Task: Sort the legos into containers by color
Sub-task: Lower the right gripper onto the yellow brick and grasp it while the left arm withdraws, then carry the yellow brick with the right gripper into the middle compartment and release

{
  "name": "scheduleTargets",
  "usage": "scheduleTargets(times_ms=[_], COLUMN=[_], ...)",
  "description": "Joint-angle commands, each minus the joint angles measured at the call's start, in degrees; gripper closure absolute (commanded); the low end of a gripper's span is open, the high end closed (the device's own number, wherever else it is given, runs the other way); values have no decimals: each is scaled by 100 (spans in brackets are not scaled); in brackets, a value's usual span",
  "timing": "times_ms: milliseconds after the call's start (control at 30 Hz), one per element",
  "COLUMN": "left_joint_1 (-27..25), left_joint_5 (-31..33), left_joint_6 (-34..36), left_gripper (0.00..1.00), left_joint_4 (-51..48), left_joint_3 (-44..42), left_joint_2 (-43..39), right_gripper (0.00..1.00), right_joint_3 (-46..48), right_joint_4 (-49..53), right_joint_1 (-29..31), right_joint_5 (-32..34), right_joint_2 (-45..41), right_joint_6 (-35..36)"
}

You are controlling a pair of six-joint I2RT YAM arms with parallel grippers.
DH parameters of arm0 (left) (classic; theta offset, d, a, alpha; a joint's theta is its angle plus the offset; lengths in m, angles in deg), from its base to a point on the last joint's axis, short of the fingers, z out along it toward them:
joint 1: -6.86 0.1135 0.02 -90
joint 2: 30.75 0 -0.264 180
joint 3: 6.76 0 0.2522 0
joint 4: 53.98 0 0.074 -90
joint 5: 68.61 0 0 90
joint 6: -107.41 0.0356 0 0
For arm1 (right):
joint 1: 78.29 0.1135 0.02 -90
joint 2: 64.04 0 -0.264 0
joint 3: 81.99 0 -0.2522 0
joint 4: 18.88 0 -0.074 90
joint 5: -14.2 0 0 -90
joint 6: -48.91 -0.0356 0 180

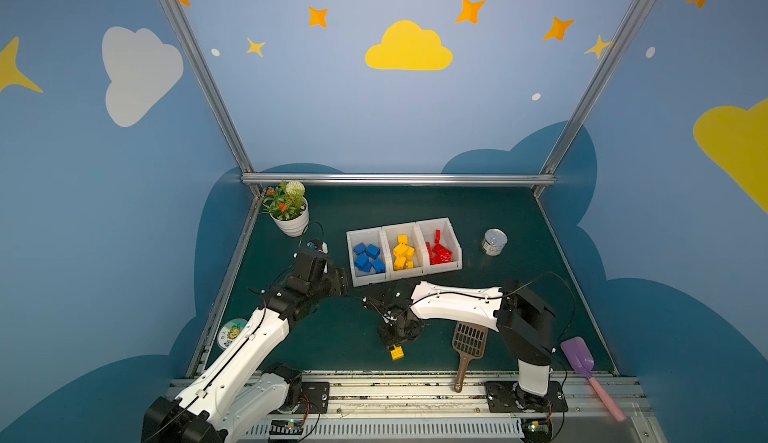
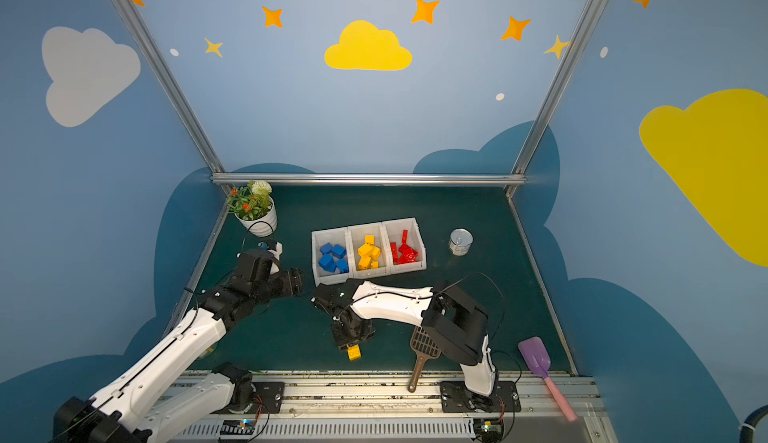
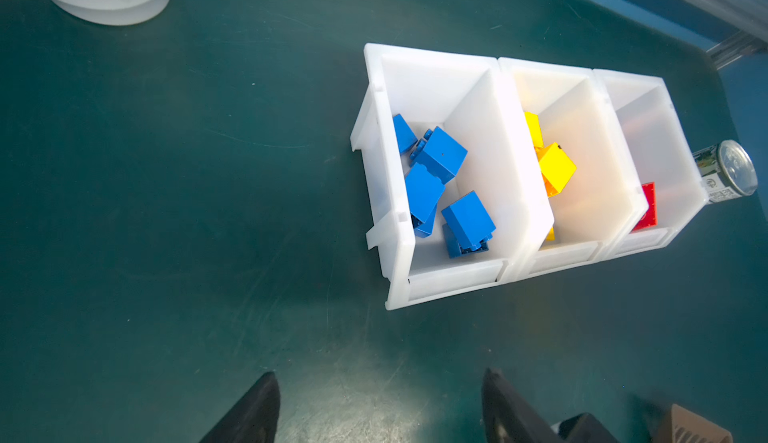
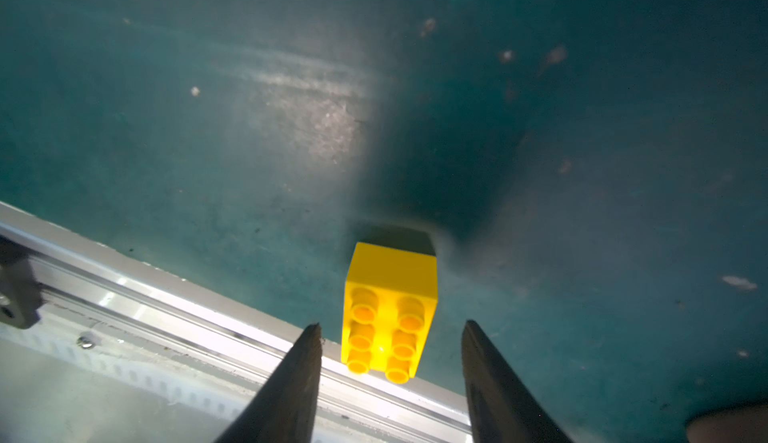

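Observation:
A single yellow lego (image 1: pixel 397 352) (image 4: pixel 388 316) lies studs-up on the green mat by the front rail. My right gripper (image 1: pixel 394 339) (image 4: pixel 392 324) hangs over it, open. Its two fingertips straddle the lego with a gap on each side. Three white containers stand in a row: the left one (image 1: pixel 350 254) (image 3: pixel 478 108) holds blue legos (image 1: pixel 368 256), the middle one (image 1: pixel 388 229) yellow legos (image 1: pixel 403 251), the right one (image 1: pixel 456 241) red legos (image 1: pixel 439 251). My left gripper (image 1: pixel 343 281) (image 3: pixel 380 374) is open over bare mat, just left of the container with the blue legos.
A potted plant (image 1: pixel 291 212) stands at the back left and a tin can (image 1: pixel 494 241) right of the containers. A brown slotted scoop (image 1: pixel 468 345) and a purple scoop (image 1: pixel 579 355) lie near the front rail (image 1: pixel 415 378). A round disc (image 1: pixel 230 330) lies under the left arm.

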Motion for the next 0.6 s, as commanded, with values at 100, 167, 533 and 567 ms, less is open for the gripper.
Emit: scheduleTargets(times_ms=[100,167,533,567], left_joint_1=[23,16,22,26], left_joint_5=[20,7,2,-10], left_joint_6=[-132,-136,-158,-167], left_gripper=[23,23,23,23], left_joint_4=[-10,1,-24,-9], left_joint_3=[-92,-112,-150,-158], left_joint_2=[-90,-89,-205,-218], right_gripper=[54,58,75,75], right_joint_3=[-136,-139,-403,-552], right_joint_4=[186,187,426,533], right_joint_1=[36,41,-623,-775], right_joint_5=[-62,-63,284,380], right_joint_2=[251,266,-259,-311], right_joint_6=[61,74,646,771])
